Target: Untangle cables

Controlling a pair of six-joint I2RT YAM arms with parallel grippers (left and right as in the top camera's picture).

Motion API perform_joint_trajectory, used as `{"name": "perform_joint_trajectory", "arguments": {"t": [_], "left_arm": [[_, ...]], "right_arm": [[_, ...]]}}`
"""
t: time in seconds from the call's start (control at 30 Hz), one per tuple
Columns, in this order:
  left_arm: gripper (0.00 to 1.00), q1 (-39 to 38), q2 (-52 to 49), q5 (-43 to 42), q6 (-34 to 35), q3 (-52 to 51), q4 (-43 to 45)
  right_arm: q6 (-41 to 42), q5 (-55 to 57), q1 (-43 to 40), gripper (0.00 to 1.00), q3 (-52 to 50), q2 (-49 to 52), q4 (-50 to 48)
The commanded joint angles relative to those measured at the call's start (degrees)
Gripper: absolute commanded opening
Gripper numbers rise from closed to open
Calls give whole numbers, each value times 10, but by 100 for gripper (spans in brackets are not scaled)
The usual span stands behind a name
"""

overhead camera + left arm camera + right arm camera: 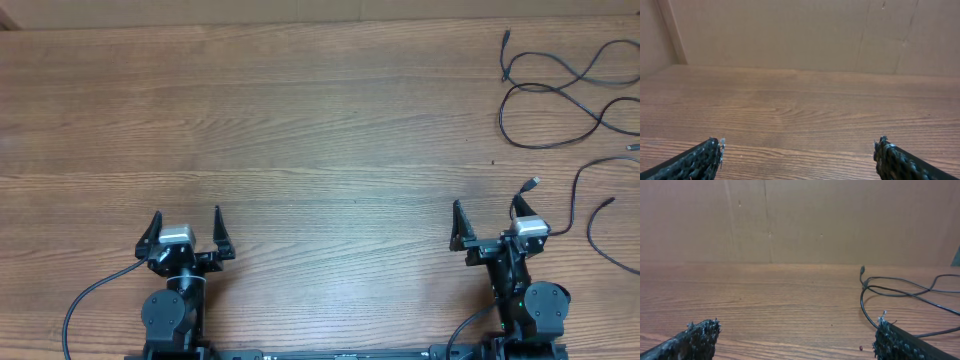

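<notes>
Plainly, the desk (300, 120) is a broad wood-grain top with the grain running side to side, bare across its middle and its whole left part. In both wrist views a flat tan wall (790, 35) rises straight from the desk's far edge, with faint vertical seams in it. The cables (548, 146) lie in the far right corner from overhead, as loose black loops crossing one another. More strands trail down the right edge and run out of view there. One plug end (533, 183) lies just beside the right pincer (487, 208), and I cannot tell whether that strand touches the arm. In the right wrist view the cables (862, 302) curve over the desk ahead and to the right, near the right fingertip (890, 340). The right pincer stands wide apart and holds nothing. The left pincer (187, 213) is likewise spread wide and empty, its textured black fingers (700, 160) low at the bottom corners of its own view. Both arms sit at the near edge, well apart from each other, with open wood between them and in front of the left one.
</notes>
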State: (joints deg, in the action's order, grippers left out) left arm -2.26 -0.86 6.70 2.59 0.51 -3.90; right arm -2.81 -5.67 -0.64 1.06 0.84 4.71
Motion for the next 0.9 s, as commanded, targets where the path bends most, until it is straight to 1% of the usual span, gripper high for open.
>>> {"name": "perform_joint_trajectory", "arguments": {"t": [0.0,0.87], "left_arm": [[100,1,6,8,-13,-2,0],[100,1,6,8,-13,-2,0]], "right_arm": [[-1,5,3,100,-6,-7,-3],[-1,5,3,100,-6,-7,-3]]}}
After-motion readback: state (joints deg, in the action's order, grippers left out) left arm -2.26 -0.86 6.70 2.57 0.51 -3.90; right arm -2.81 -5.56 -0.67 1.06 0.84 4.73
